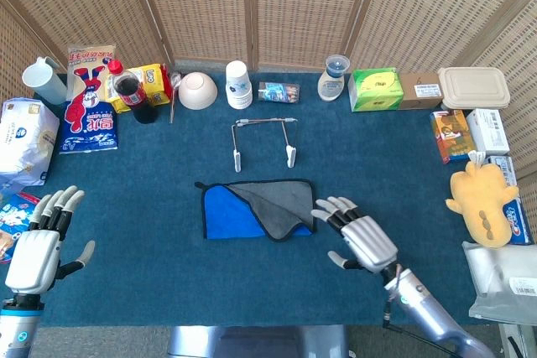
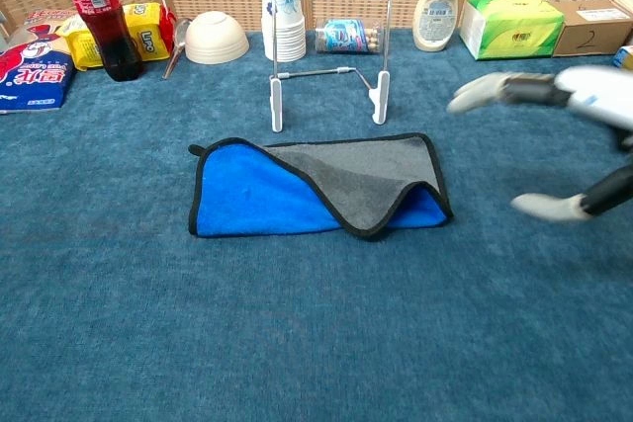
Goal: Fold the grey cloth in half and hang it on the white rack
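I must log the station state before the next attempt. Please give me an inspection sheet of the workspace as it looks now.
Surface: dark blue carpeted table, no spills seen.
Job's things: grey cloth with blue underside lies flat, partly folded over; white wire rack stands behind it, bare.
Clutter: cola bottle, white bowl, paper cup stack, green tissue box, yellow plush toy, snack bags at the left edge.
Hands: left hand open, near the left edge; right hand open, beside the cloth, not touching it.
Cables: a black cable hangs along the right forearm.
Surroundings: woven screen panels behind.

head overhead, chest low, both facing table [image 1: 403,207]
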